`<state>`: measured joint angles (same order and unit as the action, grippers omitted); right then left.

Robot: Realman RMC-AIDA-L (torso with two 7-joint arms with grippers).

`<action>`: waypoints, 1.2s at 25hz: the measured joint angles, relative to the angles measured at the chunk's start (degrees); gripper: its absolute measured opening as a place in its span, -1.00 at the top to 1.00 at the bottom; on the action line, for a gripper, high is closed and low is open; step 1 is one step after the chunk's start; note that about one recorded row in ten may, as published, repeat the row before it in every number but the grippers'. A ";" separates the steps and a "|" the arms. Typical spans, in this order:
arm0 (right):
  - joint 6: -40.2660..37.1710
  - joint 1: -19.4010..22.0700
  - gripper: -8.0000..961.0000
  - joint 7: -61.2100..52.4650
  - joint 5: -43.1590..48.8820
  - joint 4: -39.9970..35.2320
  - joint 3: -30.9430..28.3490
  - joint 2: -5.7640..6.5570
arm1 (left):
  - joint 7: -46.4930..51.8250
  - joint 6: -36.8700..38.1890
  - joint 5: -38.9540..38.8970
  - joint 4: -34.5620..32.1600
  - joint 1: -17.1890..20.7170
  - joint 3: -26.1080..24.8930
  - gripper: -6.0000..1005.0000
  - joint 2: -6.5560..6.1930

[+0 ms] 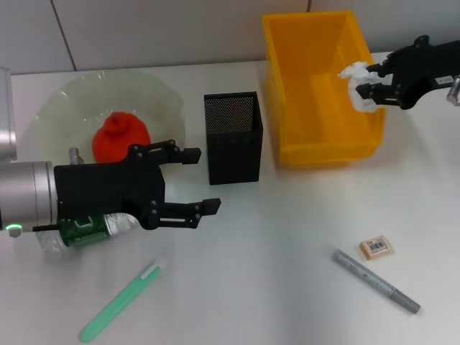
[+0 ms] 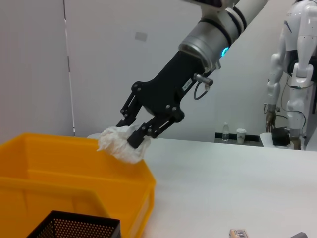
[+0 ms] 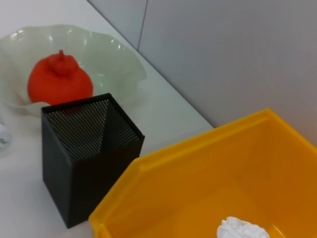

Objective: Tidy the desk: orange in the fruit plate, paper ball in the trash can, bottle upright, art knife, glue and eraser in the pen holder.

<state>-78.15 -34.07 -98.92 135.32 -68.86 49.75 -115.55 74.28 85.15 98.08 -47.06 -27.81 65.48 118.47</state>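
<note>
Paper ball: pinched in the right hand, over the right rim of the yellow trash can
Release: best made farther inward over the bin, so the wad cannot roll off onto the desk
Right arm: reaches in from the right, fingers angled down
Left hand: wide and empty, hovering above the lying bottle

Both grippers, the left gripper and the right gripper, are matte black with slim linkage fingers. The forearms are silver cylinders, each with a small glowing light ring.
</note>
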 joint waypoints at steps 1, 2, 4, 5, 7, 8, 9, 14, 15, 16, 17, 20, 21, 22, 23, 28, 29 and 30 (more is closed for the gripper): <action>1.26 -0.43 0.34 0.92 0.02 1.33 0.00 0.05 | -0.01 -0.07 0.00 -0.01 0.00 0.00 -0.71 0.00; 1.26 -0.43 0.34 0.92 0.02 1.33 0.00 0.05 | -0.01 -0.07 0.00 -0.01 0.00 0.00 -0.71 0.00; 2.14 -0.72 0.34 1.28 0.03 2.23 0.01 0.06 | -0.01 -0.09 0.00 -0.02 -0.03 0.00 -0.71 0.00; 2.55 -0.89 0.34 1.34 0.03 2.51 0.03 0.07 | -0.01 -0.09 0.00 -0.03 -0.05 0.00 -0.71 -0.02; 2.97 -1.15 0.34 1.57 0.03 2.88 0.05 0.07 | -0.01 -0.09 0.00 -0.03 -0.06 0.00 -0.71 -0.06; 3.09 -1.24 0.34 1.74 0.03 2.97 0.05 0.07 | -0.01 -0.09 0.00 -0.03 -0.06 0.00 -0.71 -0.06; 3.22 -1.30 0.34 1.90 0.03 3.05 0.06 0.05 | -0.01 -0.08 0.00 -0.04 -0.06 0.00 -0.71 -0.07; 3.99 -1.62 0.34 2.51 -0.09 3.07 0.08 -0.34 | -0.01 -0.08 0.00 -0.05 -0.03 0.00 -0.71 -0.09; 4.12 -1.74 0.34 2.62 -0.19 3.07 0.09 -0.43 | -0.01 -0.07 0.00 -0.05 0.05 0.00 -0.71 -0.09; 4.67 -2.00 0.34 2.67 -0.26 3.12 0.08 -0.63 | -0.01 -0.07 0.00 -0.05 0.08 0.00 -0.71 -0.09; 4.67 -2.00 0.34 2.67 -0.26 3.12 0.08 -0.63 | -0.02 -0.07 0.00 -0.06 0.10 0.00 -0.71 -0.09; 6.68 -2.20 0.34 2.68 -0.29 3.21 0.11 -1.34 | -0.08 -0.07 0.00 -0.06 0.16 0.00 -0.71 -0.09; 8.59 -2.21 0.34 2.80 -0.29 3.13 0.13 -1.90 | -0.09 -0.07 0.03 -0.04 0.23 0.00 -0.71 -0.09; 8.59 -2.21 0.34 2.80 -0.29 3.13 0.13 -1.90 | -0.09 -0.07 0.03 -0.04 0.23 0.00 -0.71 -0.09; 9.13 -2.21 0.34 2.92 -0.29 3.09 0.17 -2.16 | -0.10 -0.07 0.07 -0.02 0.36 0.00 -0.71 -0.09; 9.78 -1.99 0.35 3.55 -1.67 2.81 0.18 -2.71 | -0.10 -0.08 0.09 0.01 0.50 0.00 -0.71 -0.09; 9.95 -1.89 0.35 3.57 -2.28 2.77 0.18 -2.72 | -0.10 -0.07 0.10 0.02 0.54 0.00 -0.71 -0.09; 10.11 -1.78 0.35 3.59 -2.83 2.72 0.17 -2.73 | -0.10 -0.07 0.10 0.02 0.54 0.00 -0.71 -0.09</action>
<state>-68.03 -35.85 -95.33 132.49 -66.14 49.92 -118.28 74.18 85.08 98.18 -47.04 -27.28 65.48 118.38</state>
